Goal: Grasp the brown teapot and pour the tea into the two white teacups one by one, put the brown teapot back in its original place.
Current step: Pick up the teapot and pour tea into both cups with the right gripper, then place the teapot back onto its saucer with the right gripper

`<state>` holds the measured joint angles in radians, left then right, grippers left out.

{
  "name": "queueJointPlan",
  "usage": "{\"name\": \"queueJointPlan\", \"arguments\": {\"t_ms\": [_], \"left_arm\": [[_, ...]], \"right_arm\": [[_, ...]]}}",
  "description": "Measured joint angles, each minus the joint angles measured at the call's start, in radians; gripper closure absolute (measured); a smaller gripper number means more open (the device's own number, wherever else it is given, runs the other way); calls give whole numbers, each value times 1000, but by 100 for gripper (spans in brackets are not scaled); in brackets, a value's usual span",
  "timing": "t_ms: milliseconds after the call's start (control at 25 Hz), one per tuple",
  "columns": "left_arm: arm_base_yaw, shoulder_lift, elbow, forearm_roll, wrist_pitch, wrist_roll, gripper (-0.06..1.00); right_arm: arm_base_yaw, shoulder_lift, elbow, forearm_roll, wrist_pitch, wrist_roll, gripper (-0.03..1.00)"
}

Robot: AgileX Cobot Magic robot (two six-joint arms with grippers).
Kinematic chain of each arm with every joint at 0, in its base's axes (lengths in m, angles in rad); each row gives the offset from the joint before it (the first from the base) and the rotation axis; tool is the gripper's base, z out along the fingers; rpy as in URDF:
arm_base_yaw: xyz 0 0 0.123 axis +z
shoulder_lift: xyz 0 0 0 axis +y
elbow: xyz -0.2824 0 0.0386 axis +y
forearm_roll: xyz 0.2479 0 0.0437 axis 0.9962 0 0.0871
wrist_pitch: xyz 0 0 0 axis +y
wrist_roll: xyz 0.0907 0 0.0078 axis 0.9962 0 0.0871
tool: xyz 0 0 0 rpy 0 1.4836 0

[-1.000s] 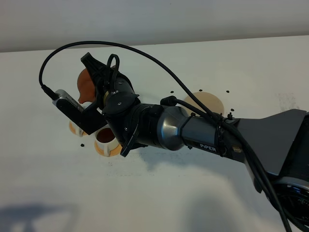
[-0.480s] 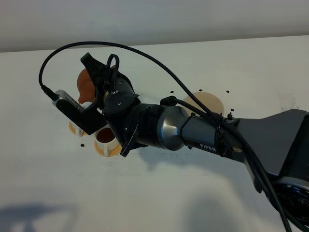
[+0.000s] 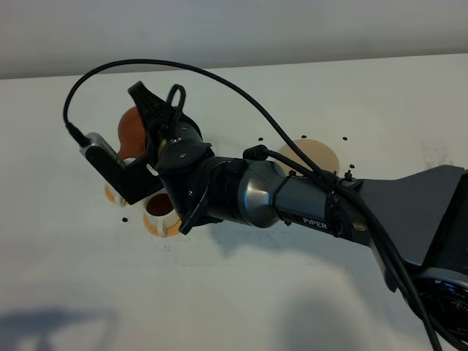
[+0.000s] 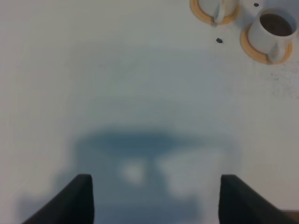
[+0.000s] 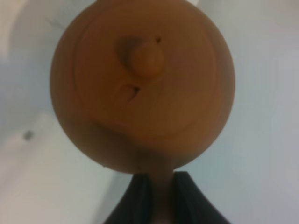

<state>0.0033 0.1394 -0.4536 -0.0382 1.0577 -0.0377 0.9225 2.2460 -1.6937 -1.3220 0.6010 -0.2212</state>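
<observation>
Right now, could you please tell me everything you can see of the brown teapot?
The brown teapot is round, matte reddish-brown clay, lid on, with a rounded knob and small dark nicks beside it. The right gripper clamps its straight handle, holding it over the white table; its spout is hidden.

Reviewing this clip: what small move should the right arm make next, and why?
Likely tilt the brown teapot, clamped by its handle in the right end effector, back upright after pouring over the other teacup. The filled teacup already holds dark tea, while the other's contents are not visible.
</observation>
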Motion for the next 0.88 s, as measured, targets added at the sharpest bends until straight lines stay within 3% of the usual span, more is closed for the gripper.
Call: {"name": "queueJointPlan", "arguments": {"t_ms": [320, 680, 880], "left_arm": [[0, 0, 0, 0, 0, 0, 38], [0, 0, 0, 0, 0, 0, 38], [0, 0, 0, 0, 0, 0, 38]], "right_arm": [[-4, 1, -48, 223, -6, 45, 85], [-74, -2, -247, 734, 87, -41, 85], [-111, -2, -266, 944, 107, -85, 85]]}}
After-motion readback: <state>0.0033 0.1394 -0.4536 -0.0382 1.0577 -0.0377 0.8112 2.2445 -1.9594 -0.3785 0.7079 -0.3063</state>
